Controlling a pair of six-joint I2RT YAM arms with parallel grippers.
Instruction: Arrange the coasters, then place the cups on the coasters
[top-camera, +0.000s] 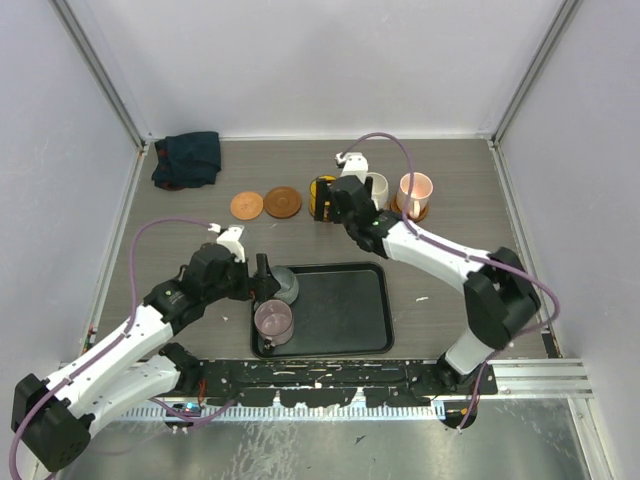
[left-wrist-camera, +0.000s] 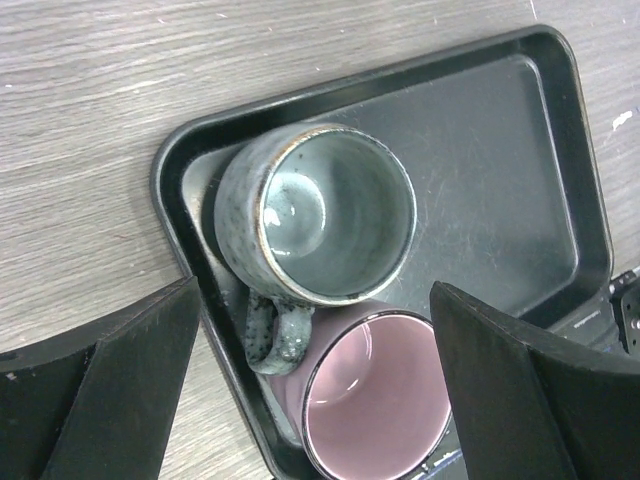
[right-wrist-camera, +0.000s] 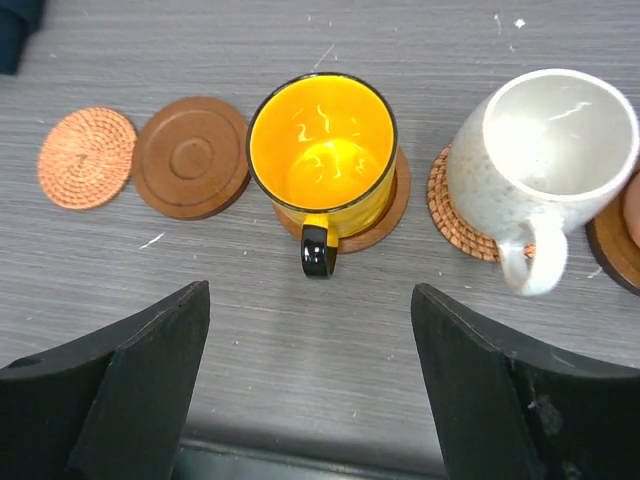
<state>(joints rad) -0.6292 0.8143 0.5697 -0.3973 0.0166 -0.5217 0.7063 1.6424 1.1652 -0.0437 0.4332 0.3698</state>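
Observation:
A yellow cup (right-wrist-camera: 322, 150) stands on a wooden coaster (right-wrist-camera: 385, 215), its black handle towards me. My right gripper (right-wrist-camera: 310, 380) is open just short of it, nothing between its fingers. To the right, a white cup (right-wrist-camera: 545, 140) sits on a woven coaster (right-wrist-camera: 450, 215), and a pink cup (top-camera: 416, 192) on another. Two bare coasters (right-wrist-camera: 88, 157) (right-wrist-camera: 191, 156) lie left of the yellow cup. My left gripper (left-wrist-camera: 315, 390) hangs open over the grey-green cup (left-wrist-camera: 335, 215) and the mauve cup (left-wrist-camera: 375, 395). Both cups stand at the tray's left end, touching.
The black tray (top-camera: 345, 300) lies in the middle of the table, near the arm bases. A dark blue cloth (top-camera: 187, 158) is bunched in the far left corner. Grey walls close the table on three sides.

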